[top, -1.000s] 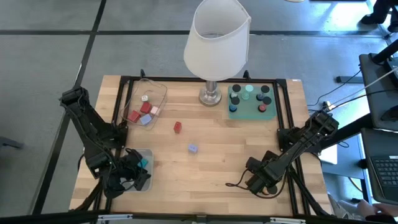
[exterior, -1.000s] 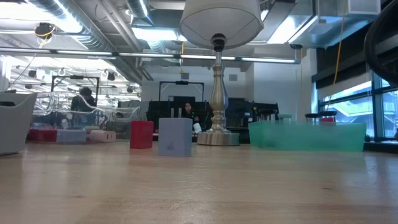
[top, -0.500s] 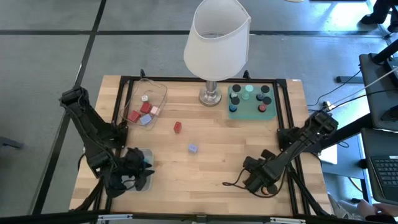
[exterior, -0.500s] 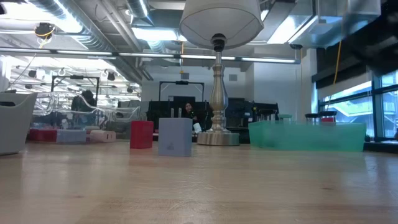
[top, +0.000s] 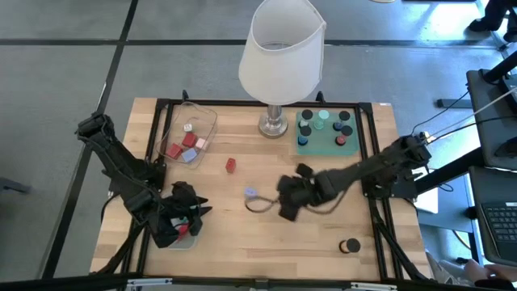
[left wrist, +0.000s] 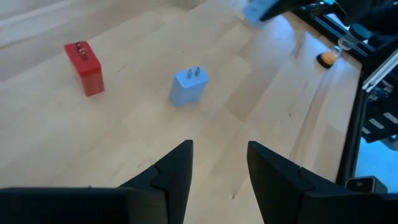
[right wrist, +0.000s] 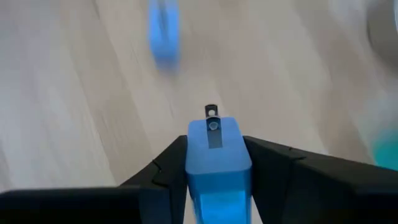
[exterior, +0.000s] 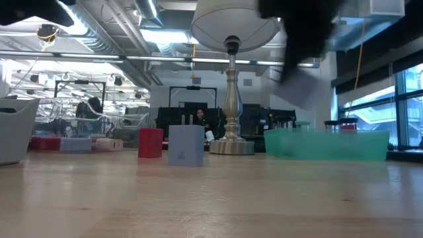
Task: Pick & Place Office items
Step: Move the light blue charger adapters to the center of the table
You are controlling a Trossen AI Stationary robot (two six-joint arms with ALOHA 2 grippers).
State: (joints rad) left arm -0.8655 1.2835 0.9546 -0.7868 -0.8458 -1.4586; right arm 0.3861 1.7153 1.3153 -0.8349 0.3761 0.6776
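Swinging in from the table's near right corner since a second ago, the right gripper (top: 287, 207) now hangs over the middle of the wooden table (top: 242, 234), its fingers clamped on one blue block (right wrist: 216, 152) with two metal prongs at its tip. One black cap (top: 350, 245) lies alone near the corner that the arm left.

The left gripper (left wrist: 219, 163) hovers at the near left over the grey-blue bin (top: 187, 241). Its two fingers stand a narrow gap apart with nothing between them. The arm hides most of the bin, so its contents cannot be counted.

Two blocks stand loose on the bare wood between the arms: one red block (top: 231, 165), and nearer the right gripper one lavender block (top: 251, 192), also pronged. They are apart from each other, and neither gripper touches them.

The clear tray (top: 207, 118) at the far left holds about five pieces: two red, two pale pink or white, one lavender.

The green rack (top: 323, 147) at the far right carries about nine round caps, most of them black and some mint.

One white-shaded lamp (top: 283, 48) stands between tray and rack.
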